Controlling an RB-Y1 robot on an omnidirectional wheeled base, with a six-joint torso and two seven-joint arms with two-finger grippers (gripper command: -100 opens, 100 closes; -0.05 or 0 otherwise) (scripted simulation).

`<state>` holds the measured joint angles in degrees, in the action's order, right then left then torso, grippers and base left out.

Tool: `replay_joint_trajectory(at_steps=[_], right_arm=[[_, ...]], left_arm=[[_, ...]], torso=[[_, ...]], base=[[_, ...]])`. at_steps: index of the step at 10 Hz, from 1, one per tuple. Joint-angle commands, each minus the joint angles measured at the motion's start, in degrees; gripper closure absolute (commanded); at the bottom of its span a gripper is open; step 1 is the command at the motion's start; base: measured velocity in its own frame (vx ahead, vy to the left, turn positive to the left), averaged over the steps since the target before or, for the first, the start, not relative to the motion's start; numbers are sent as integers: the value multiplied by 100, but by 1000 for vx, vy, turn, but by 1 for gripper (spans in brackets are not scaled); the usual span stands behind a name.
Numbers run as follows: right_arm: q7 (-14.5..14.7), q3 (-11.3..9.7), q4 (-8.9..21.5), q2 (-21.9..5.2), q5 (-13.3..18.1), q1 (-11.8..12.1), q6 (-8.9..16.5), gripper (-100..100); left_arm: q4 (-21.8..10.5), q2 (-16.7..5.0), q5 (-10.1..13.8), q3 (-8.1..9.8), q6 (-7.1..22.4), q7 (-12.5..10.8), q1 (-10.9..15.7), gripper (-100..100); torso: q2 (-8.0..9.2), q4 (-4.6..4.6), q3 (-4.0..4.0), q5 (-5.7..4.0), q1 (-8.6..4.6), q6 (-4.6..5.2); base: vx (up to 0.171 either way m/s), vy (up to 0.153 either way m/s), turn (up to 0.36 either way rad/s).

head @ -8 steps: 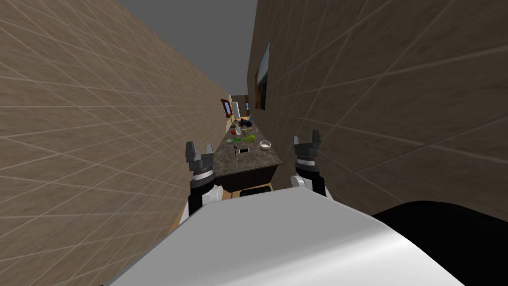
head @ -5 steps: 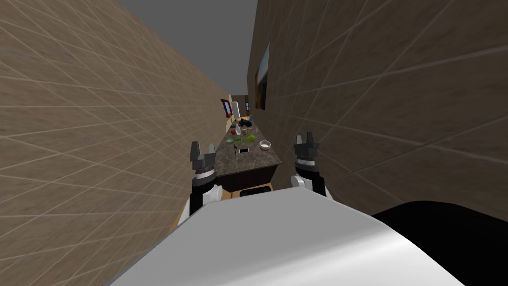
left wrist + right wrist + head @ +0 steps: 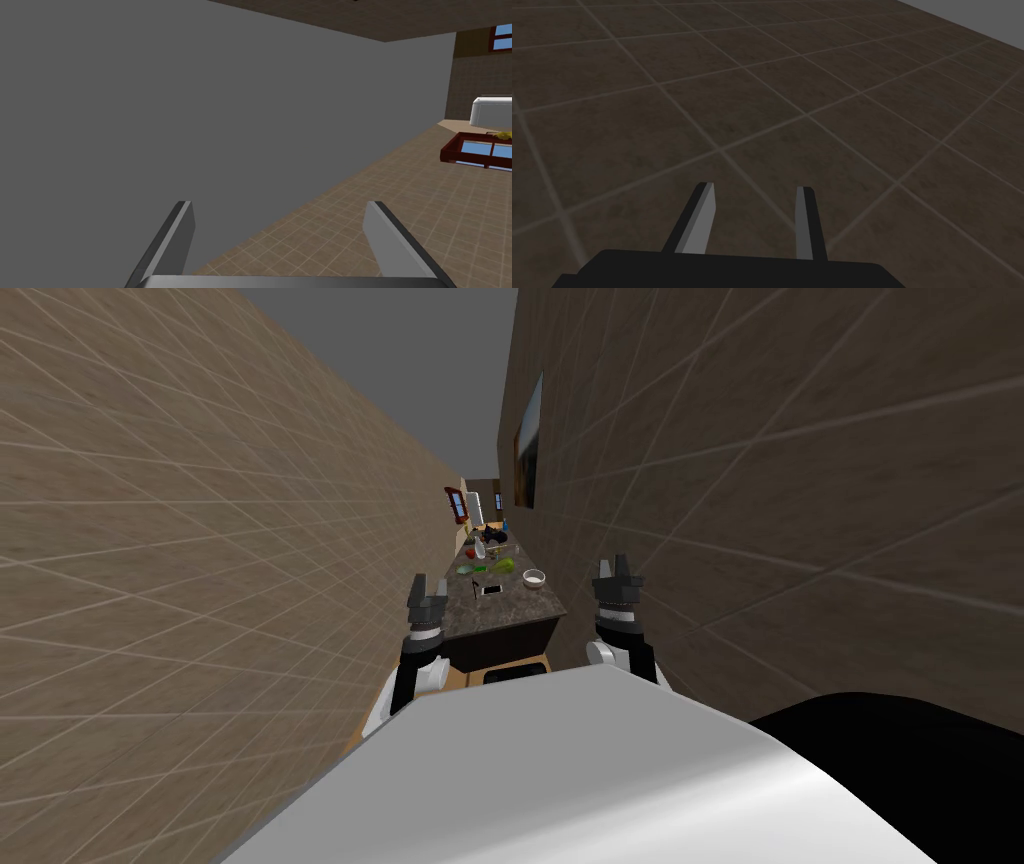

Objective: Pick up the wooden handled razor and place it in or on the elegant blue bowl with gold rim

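Note:
A long dark stone counter stretches away ahead of me between two tiled walls. A pale bowl stands near its right front edge. The small things on the counter are too tiny to pick out a razor. My left gripper is raised at the counter's front left corner, open, its fingers wide apart and empty. My right gripper is raised to the right of the counter beside the wall. Its fingers stand partly closed with a bare gap between them.
A small flat dark and white item, green items and a red one lie further along the counter, with more clutter behind. Tiled walls close in on both sides. A black area lies at the lower right.
My left gripper has moved right, from beside the counter to its front left corner. The right gripper's fingers have drawn closer together; that arm has stayed in place.

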<state>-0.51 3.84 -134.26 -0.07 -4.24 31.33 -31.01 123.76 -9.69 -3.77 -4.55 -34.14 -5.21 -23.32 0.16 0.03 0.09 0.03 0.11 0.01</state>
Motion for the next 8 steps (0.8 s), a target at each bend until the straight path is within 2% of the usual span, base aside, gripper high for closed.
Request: replay_joint_trajectory(at_steps=[1,2,3,4,5,6,7,8], right_arm=[[0,0,0,0,0,0,0,0],[0,0,0,0,0,0,0,0],[0,0,0,0,0,0,0,0],[0,0,0,0,0,0,0,0],[0,0,0,0,0,0,0,0],[0,0,0,0,0,0,0,0],[0,0,0,0,0,0,0,0],[0,0,0,0,0,0,0,0]], left_arm=[[-286,-264,8,-98,31,-46,242,-100],[-338,-264,8,-98,31,-46,242,-100],[-531,-428,15,-168,62,-67,409,-100],[-576,-428,15,-168,62,-67,409,-100],[-748,-593,23,-246,111,-86,589,-100],[-831,-593,23,-246,111,-86,589,-100],[-1037,-758,31,-332,177,-100,783,-100],[-1104,-758,31,-332,177,-100,783,-100]], torso=[[0,0,0,0,0,0],[1,0,1,-1,-2,1],[0,0,0,-1,-3,-1],[-1,0,0,-1,-2,0],[-4,0,-2,-1,-3,-1],[-4,-1,-2,-1,-2,1],[-5,-1,-3,-1,-2,-1],[-5,-1,-3,0,-1,0]], base=[[-51,17,-42],[-43,18,-14],[-43,20,-38],[-33,20,-19],[-40,21,-51],[-31,19,-30],[-34,23,-45],[-31,18,-42]])
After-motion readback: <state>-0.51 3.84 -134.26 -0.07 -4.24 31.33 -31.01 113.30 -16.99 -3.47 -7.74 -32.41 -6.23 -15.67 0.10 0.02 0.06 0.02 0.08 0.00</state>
